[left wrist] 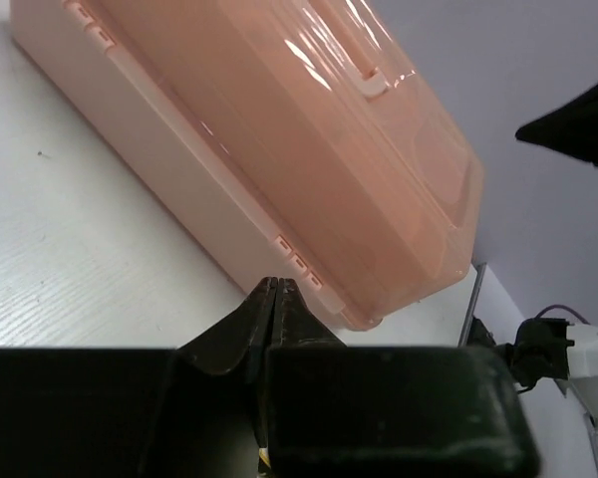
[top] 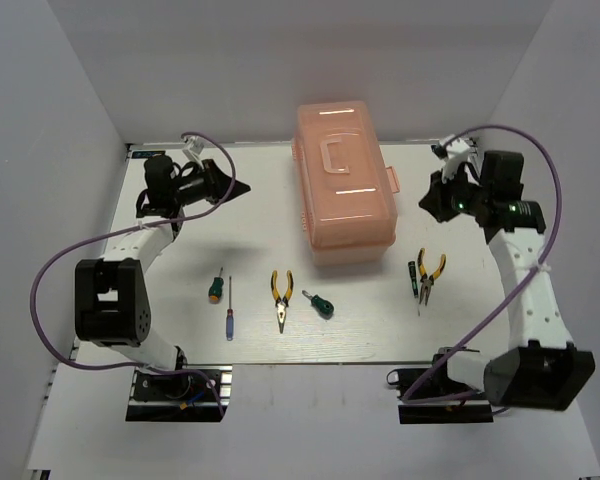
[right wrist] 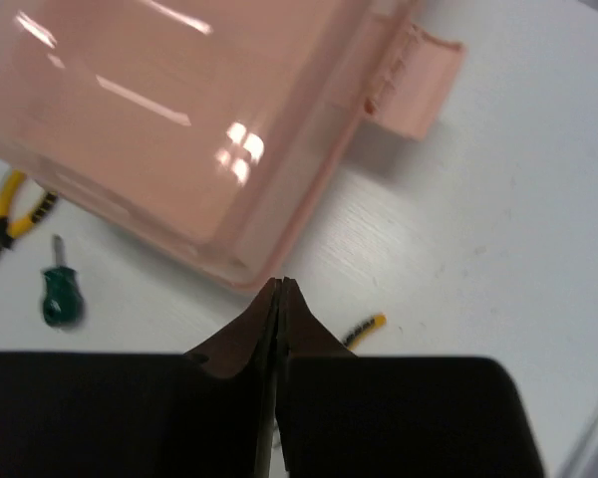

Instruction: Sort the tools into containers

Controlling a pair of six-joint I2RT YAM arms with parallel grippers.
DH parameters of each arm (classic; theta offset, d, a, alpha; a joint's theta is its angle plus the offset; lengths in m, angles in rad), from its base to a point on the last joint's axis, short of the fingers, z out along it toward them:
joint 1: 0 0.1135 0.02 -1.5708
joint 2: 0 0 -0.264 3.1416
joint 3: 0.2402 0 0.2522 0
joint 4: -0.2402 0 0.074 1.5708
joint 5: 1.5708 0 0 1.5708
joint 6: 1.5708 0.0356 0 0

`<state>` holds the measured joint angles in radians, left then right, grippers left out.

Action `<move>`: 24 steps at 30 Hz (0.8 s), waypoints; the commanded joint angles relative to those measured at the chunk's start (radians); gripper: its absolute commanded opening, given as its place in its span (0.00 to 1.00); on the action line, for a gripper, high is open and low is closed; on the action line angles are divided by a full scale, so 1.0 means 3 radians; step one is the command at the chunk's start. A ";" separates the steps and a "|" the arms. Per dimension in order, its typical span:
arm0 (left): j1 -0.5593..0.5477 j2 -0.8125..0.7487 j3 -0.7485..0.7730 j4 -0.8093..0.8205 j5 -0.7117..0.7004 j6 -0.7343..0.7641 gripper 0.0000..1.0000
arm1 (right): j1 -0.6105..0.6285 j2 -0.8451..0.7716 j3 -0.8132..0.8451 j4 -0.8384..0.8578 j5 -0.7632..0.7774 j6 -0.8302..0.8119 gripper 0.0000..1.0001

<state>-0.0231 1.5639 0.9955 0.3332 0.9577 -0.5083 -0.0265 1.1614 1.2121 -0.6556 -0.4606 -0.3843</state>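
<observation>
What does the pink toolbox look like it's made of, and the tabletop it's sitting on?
The toolbox looks like glossy, translucent moulded plastic: salmon-pink, with sharp bright light streaks across its closed lid. The tabletop looks like matte white wood or wood-grain laminate, with faint parallel grain lines in the wrist views. I cannot tell which.

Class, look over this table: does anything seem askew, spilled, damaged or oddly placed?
Nothing looks damaged or spilled. The pink toolbox sits shut and upright, and the tools lie loose on the table in front of it.
</observation>
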 commanded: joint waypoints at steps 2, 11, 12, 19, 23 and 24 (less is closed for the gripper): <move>-0.0107 -0.0008 0.0261 -0.0185 0.0004 0.0160 0.15 | 0.0363 0.0631 0.0753 0.0273 -0.0561 0.0616 0.00; -0.0286 0.0171 0.0420 -0.0584 -0.0222 0.0437 0.84 | 0.1060 0.1987 0.2187 0.0380 -0.0398 0.1674 0.54; -0.0286 0.0171 0.0450 -0.0584 -0.0252 0.0437 0.84 | 0.1085 0.2054 0.2243 0.0400 -0.0357 0.1766 0.60; -0.0383 0.0269 0.0547 -0.0584 -0.0252 0.0529 0.85 | 0.1392 0.2474 0.2576 0.0682 0.0368 0.2242 0.64; -0.0444 0.0345 0.0608 -0.0512 -0.0216 0.0529 0.84 | 0.1428 0.2592 0.2637 0.0697 0.0600 0.2350 0.64; -0.0445 0.0376 0.0609 -0.0482 -0.0216 0.0529 0.84 | 0.1438 0.2622 0.2632 0.0687 0.0721 0.2441 0.64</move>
<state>-0.1425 1.6684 1.1366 0.1631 0.8795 -0.3721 0.4034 1.9392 1.9533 -0.4919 -0.3550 0.2714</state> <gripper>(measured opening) 0.839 0.635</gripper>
